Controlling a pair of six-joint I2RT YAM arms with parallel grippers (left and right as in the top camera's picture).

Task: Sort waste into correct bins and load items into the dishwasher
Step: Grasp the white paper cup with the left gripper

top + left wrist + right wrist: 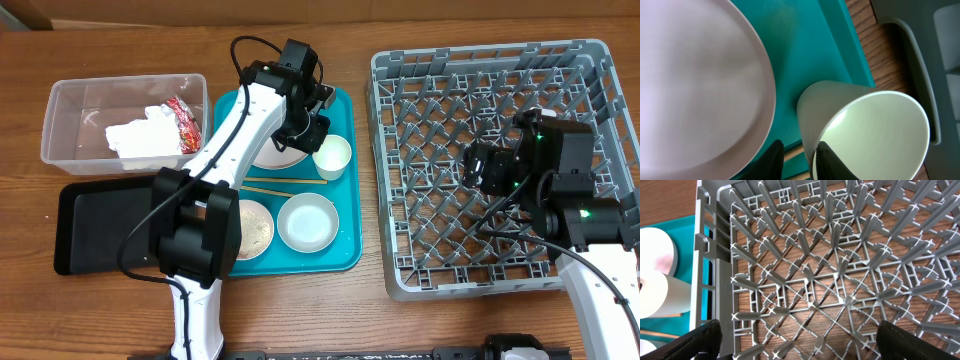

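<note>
Wood table (100, 320), clear tub (80, 110) overhead only

One large square grey plastic dish rack (430, 240) sits on one brown wooden table (30, 310). There are three containers: one clear rectangular plastic tub (70, 110), one shallow black rectangular tray (100, 225) and one teal plastic serving tray (345, 250).

The dishes come to four: one pinkish round plate (280, 158), one small white cup (332, 156) and two round white bowls, an empty bowl (307, 222) and a rice-filled bowl (258, 228).

There is one pair of thin wooden chopsticks (290, 183). The waste is two pieces: one crumpled white paper napkin (140, 138) and one small red printed snack wrapper (185, 120).
</note>
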